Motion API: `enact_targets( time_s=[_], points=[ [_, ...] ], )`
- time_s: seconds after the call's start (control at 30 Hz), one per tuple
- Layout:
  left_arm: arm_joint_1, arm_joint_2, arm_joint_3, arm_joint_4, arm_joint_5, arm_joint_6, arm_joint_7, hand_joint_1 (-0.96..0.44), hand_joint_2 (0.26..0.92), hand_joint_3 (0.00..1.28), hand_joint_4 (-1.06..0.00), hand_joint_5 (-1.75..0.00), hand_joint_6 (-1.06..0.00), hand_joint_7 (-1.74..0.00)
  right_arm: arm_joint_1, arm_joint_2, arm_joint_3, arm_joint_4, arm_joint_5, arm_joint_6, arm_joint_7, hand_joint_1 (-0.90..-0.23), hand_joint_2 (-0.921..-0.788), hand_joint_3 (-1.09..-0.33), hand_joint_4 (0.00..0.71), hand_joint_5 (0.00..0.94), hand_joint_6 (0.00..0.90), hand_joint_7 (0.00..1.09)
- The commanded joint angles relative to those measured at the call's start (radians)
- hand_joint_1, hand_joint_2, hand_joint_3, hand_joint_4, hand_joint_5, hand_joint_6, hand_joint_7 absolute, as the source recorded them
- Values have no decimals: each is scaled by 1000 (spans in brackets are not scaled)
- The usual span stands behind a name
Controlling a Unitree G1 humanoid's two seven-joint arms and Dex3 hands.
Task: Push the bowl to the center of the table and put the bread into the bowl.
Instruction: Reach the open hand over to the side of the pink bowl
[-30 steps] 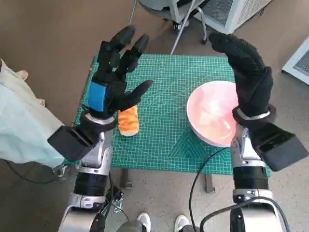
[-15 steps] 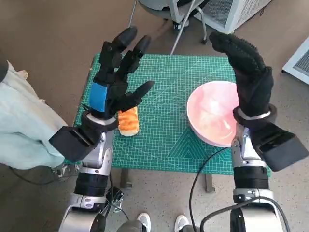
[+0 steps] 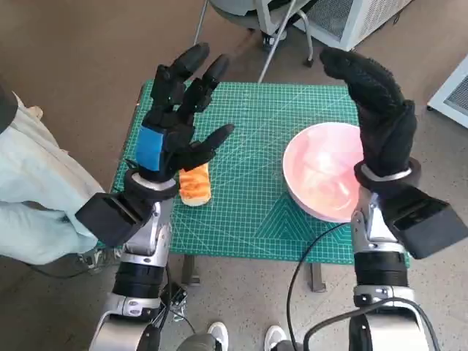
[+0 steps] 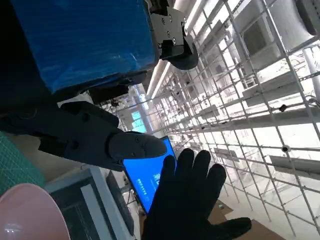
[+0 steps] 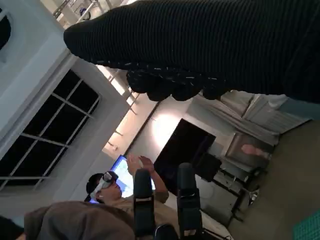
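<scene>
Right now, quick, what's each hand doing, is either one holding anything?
Left hand: open, fingers spread, holding nothing, raised above the bread.
Right hand: open, holding nothing, above the bowl.

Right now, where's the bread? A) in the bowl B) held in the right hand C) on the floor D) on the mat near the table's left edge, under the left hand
D: the bread lies on the green mat below the raised left hand, apart from the pink bowl on the right.
</scene>
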Motion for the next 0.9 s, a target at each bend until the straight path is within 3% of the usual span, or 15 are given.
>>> enact_targets(
  time_s=[0.03,0.13,0.23,0.37,0.4,0.5,0.7,0.9],
  points=[
    [16,0,-4,-6,4,-16,-2,-369,921,260,-354,0,1,-712,19,-60,-53,83,46,-17,41,-555,-921,-743,349,3,34,804],
    [20,2,-3,-5,3,-21,-4,-363,921,260,-354,0,1,-711,14,-86,-82,135,64,-38,56,-554,-921,-744,348,2,33,800],
    [22,4,-2,-3,-2,-23,-8,-352,921,262,-352,0,1,-711,13,-109,-111,180,62,-58,44,-541,-921,-759,343,0,19,815],
    [22,5,2,7,-12,-26,-16,-348,921,263,-351,0,1,-711,31,-142,-147,230,27,-81,-23,-514,-921,-793,328,0,4,824],
    [23,5,3,10,-14,-28,-18,-349,921,264,-351,0,1,-710,37,-152,-156,247,13,-85,-50,-488,-921,-814,297,2,3,778],
    [24,3,6,18,-18,-34,-24,-347,921,264,-352,-1,-1,-708,55,-184,-176,308,-27,-87,-124,-486,-921,-818,297,21,0,790],
    [24,-1,6,20,-16,-38,-25,-346,921,264,-355,-3,-6,-708,85,-218,-188,429,-95,-75,-260,-471,-921,-833,284,20,-1,768],
    [21,0,8,27,-16,-36,-26,-344,921,264,-354,-3,-5,-712,98,-220,-194,537,-109,-10,-341,-459,-921,-848,287,19,1,753]
  ],
)
